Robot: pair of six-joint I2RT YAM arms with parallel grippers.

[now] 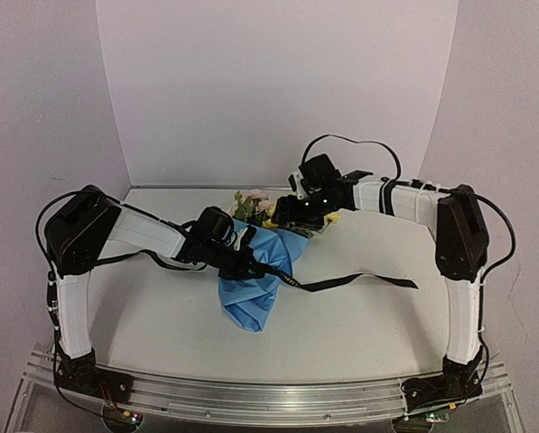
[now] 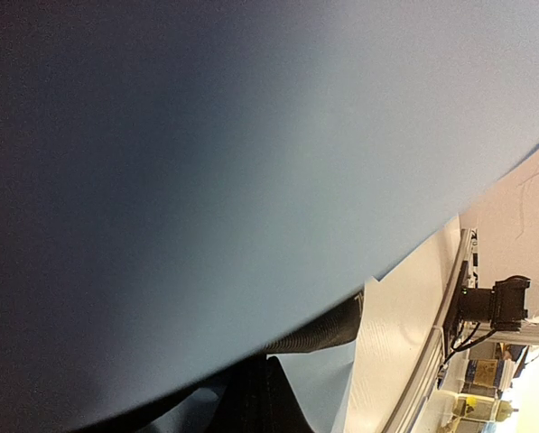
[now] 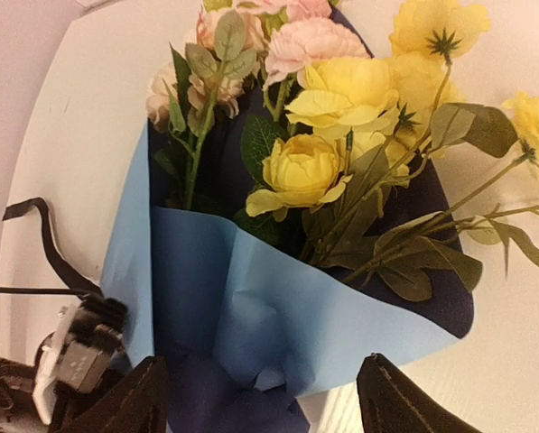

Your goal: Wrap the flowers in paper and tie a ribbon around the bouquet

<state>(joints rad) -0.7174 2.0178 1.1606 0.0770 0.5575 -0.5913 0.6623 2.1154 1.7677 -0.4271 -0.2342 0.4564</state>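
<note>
Two pincers crowd the bouquet (image 3: 316, 171) on the worktop (image 1: 368, 329). Pressed together, the left pincer (image 1: 243, 262) touches the paper (image 1: 251, 305); the right pincer (image 3: 262, 363) is spread.

I'm seeing yellow and pale pink flowers (image 3: 323, 99) with green leaves (image 3: 472, 126) — the paper (image 3: 251, 316) around them shows light blue outside, dark navy inside. The ribbon (image 1: 341, 282) is black; any print is too small to read. The counter (image 1: 359, 334) is plain white.

Light blue paper (image 2: 251, 180) fills nearly everything here, shading to dark on the left. Under its lower edge a black ribbon (image 2: 319, 336) shows. Beyond lies the white surface (image 2: 400, 334), with a black arm base (image 2: 495, 302) at its far edge.
</note>
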